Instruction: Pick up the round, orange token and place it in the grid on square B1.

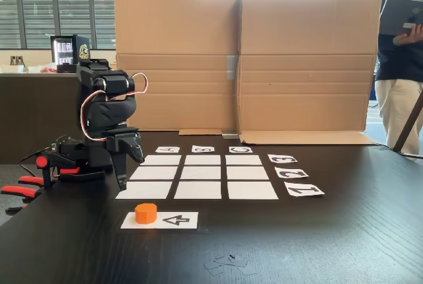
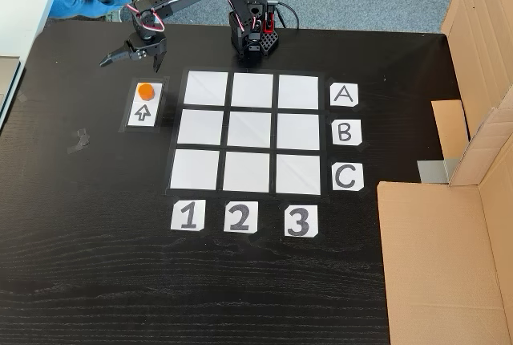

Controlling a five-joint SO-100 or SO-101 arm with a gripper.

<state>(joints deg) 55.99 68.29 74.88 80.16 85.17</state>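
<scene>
The orange token (image 1: 146,213) (image 2: 145,89) sits on the end of a white paper strip with a black arrow (image 1: 173,220) (image 2: 144,112), beside the grid (image 1: 202,173) (image 2: 252,130). Square B1 (image 1: 197,190) (image 2: 199,127) is bare; in the fixed view from above it is the middle cell of the column over the "1" card. My gripper (image 1: 129,168) (image 2: 132,62) hangs open a short way beyond the token, on the arm's side of it. It does not touch the token, and nothing is between its fingers.
The arm's base (image 2: 254,36) stands at the table edge by the A row, with red clamps (image 1: 23,188) beside it. Cardboard walls (image 1: 241,59) (image 2: 449,257) line one side. A person (image 1: 401,53) stands past the cardboard. Small tape scraps (image 1: 228,261) lie on the table.
</scene>
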